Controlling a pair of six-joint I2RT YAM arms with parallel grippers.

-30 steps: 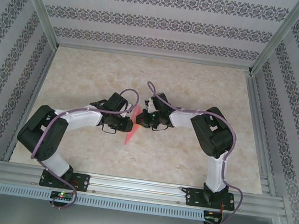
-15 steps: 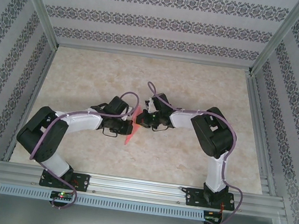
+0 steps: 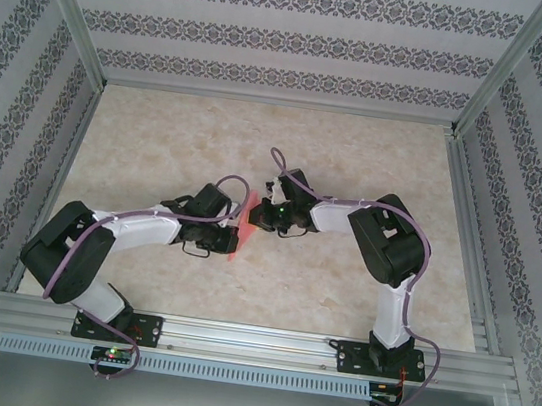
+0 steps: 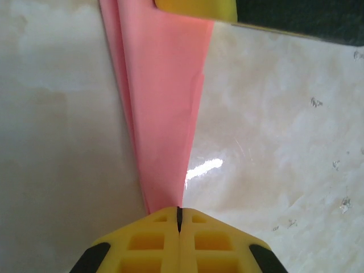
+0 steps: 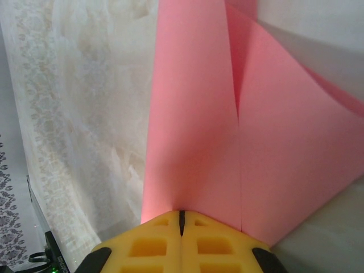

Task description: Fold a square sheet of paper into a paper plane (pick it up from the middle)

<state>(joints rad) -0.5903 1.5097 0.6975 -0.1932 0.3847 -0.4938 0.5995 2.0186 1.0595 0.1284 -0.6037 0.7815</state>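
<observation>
The pink paper sheet [image 3: 236, 226], already folded into a narrow layered wedge, stands on edge over the middle of the tabletop [image 3: 358, 155], held near its middle and toward its near end. The left gripper [image 4: 179, 211] has its jaws clenched on the wedge's narrow tip. The right gripper [image 5: 182, 215] has its jaws clenched near the middle of the paper's long side, where two flaps meet at a crease. Whether the lower edge touches the tabletop cannot be determined. Judged step: setting a lengthwise fold. Recommendation: apply equal tension with both grippers, align the layers along the crease, avoid twisting either wrist, and open one gripper only once the crease is firm.
</observation>
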